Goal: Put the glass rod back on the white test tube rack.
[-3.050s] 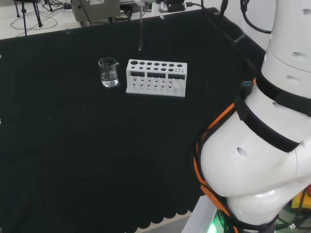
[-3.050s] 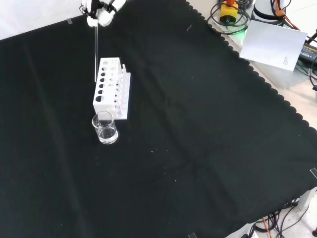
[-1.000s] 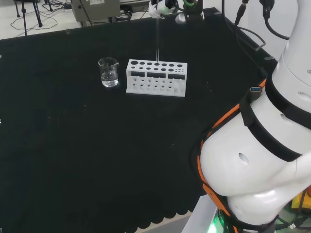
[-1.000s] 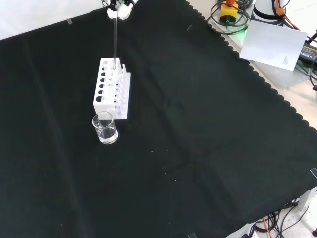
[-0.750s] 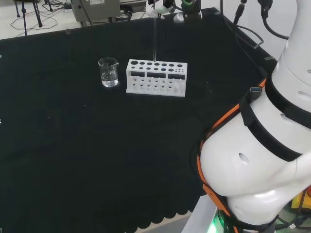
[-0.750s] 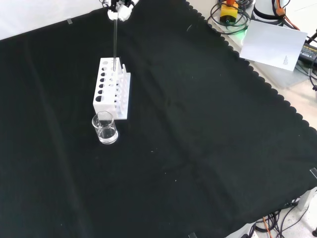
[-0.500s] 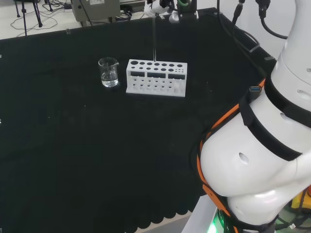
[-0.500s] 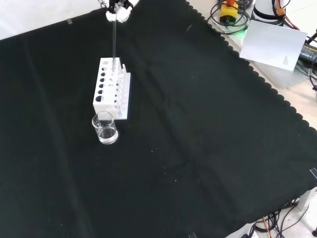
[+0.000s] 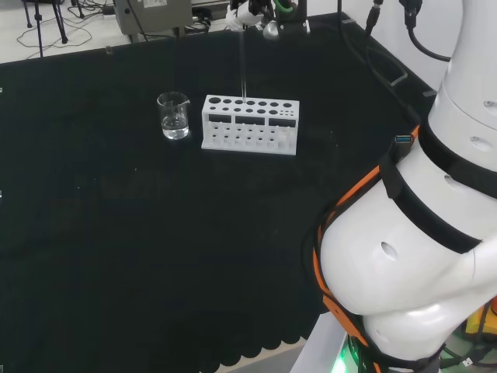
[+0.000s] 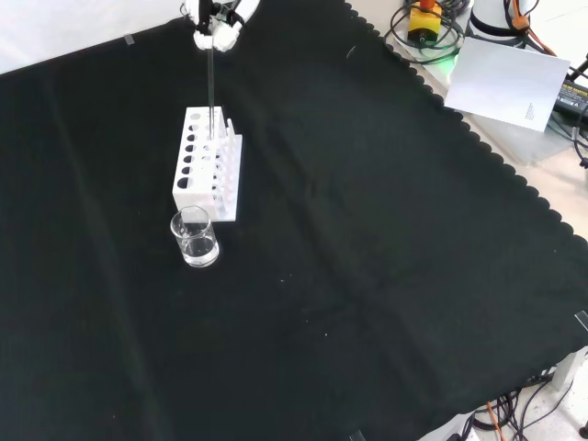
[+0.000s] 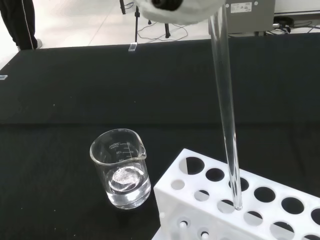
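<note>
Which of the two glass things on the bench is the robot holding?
The long thin glass rod, pinched upright in the hand above the rack. The beaker stands alone.

The glass rod [image 11: 227,115] is clear, thin and upright, its lower tip just above the top of the white test tube rack [image 9: 250,124]. The rack, with rows of round holes, stands flat on the black surface [image 9: 155,233].

Even, bright overhead light; faint shadows

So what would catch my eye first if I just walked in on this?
Probably the long glass rod, held upright by the hand with its tip just above the white test tube rack. Next, the small glass beaker beside the rack's end, bright against the black cloth.
</note>
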{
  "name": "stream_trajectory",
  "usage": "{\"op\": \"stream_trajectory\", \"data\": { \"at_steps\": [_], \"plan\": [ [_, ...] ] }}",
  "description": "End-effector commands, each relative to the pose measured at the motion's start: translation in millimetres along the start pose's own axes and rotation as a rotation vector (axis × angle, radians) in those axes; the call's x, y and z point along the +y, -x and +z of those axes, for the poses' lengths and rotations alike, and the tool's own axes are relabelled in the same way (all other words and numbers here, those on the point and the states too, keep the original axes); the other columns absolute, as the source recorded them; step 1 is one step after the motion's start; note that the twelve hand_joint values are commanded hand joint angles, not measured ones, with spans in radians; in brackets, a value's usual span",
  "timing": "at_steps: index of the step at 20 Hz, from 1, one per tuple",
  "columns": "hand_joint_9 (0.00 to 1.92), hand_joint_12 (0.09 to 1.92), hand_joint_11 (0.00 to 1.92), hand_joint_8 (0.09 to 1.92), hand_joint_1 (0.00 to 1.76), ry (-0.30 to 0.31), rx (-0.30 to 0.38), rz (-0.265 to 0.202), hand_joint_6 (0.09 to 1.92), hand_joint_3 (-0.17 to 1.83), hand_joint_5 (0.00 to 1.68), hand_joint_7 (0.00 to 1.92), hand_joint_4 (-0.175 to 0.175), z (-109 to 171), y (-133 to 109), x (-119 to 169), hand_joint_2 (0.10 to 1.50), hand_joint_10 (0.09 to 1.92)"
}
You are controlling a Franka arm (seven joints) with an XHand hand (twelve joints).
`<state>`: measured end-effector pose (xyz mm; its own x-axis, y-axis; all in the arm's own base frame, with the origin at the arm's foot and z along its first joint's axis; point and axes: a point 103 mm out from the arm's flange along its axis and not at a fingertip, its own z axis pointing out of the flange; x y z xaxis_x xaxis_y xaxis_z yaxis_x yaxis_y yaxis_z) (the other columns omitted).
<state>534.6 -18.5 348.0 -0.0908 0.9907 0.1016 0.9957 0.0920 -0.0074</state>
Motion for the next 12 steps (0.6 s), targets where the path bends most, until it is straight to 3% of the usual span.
{"op": "stream_trajectory", "data": {
  "at_steps": [1, 6, 12],
  "plan": [
    [1.8, 0.98, 1.42, 0.88, 1.23, -0.007, 0.028, 0.013, 0.09, -0.17, 1.54, 1.6, -0.175, 5, 10, 6, 1.01, 0.69],
    [1.8, 0.98, 1.42, 0.88, 1.23, -0.019, -0.006, 0.027, 0.09, -0.17, 1.54, 1.6, -0.175, 16, 16, 7, 1.01, 0.69],
    [1.8, 0.98, 1.42, 0.88, 1.23, -0.012, 0.013, 0.029, 0.09, -0.17, 1.54, 1.6, -0.175, 18, 18, 9, 1.01, 0.69]
  ]
}}
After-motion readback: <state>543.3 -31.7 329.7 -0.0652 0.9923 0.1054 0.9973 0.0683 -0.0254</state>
